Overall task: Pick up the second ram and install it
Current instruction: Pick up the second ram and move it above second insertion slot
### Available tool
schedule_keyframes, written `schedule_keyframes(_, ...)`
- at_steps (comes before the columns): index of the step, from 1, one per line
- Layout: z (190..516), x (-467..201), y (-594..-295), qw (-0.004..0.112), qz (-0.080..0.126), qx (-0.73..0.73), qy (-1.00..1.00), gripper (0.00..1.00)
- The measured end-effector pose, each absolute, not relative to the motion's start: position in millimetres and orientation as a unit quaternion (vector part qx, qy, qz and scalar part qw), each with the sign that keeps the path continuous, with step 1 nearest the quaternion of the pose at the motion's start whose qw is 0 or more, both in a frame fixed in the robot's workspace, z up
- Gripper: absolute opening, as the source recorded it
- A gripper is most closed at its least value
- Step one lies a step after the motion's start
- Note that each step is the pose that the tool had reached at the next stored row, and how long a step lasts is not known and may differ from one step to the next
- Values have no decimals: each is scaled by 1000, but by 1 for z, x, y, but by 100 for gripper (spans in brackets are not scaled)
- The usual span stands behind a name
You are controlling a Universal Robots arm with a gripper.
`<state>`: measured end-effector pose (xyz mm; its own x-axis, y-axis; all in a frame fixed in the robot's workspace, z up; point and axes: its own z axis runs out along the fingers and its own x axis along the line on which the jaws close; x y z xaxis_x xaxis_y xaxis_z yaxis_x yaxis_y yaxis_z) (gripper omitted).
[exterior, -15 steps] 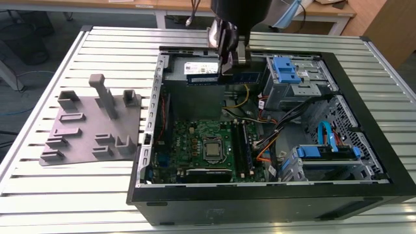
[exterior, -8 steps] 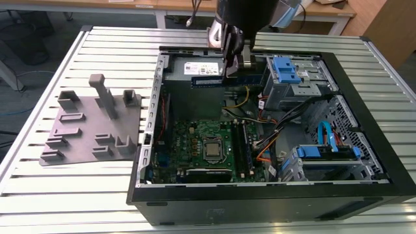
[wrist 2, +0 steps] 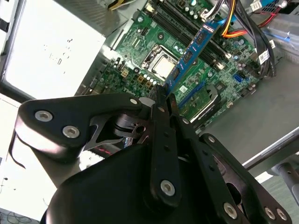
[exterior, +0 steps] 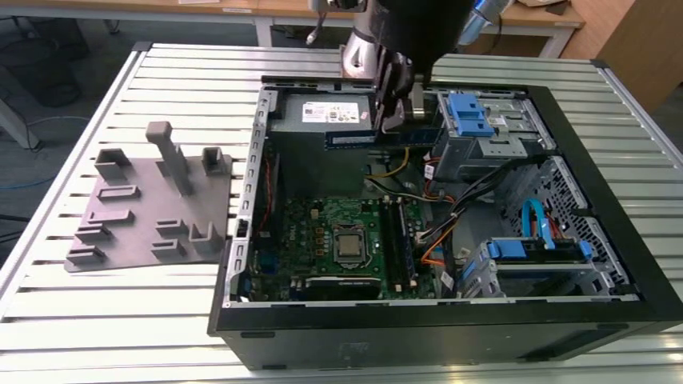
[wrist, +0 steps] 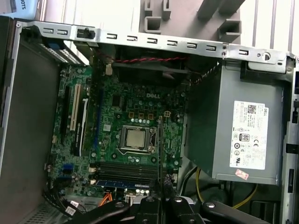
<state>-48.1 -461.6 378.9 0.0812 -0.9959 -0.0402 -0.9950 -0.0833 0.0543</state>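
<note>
**A:** Where was the ram (exterior: 357,139)?

**B:** Off the board. It was pinched in the gripper (exterior: 397,126), whose fingers (wrist 2: 162,135) were clamped flat on its two faces. It hung level above the far part of the open computer case (exterior: 427,340).

**A:** How did its ends sit?

**B:** In the exterior view, one end reached over the near edge of the power supply (exterior: 320,112). The other lay just beside the blue-topped drive cage (exterior: 469,120). I could not tell whether either end touched.

**A:** And the slots?

**B:** The memory slots (wrist: 128,169) were well below it. The ram ran crosswise to them in both wrist views.

**A:** Was there room to move?

**B:** The motherboard (exterior: 315,228) lay open from above, with the processor (exterior: 348,240) bare beside the slots. A bundle of cables (exterior: 459,206) crowded the slots on the side toward the exterior view's right. The grey fixture (exterior: 149,208) stood on the slatted table (exterior: 64,320), outside the case wall and close beside it.
</note>
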Motion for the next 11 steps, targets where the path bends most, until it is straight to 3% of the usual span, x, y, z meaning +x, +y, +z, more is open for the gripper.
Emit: schedule_keyframes(11,367,-39,-462,6,-33,735,-677,14)
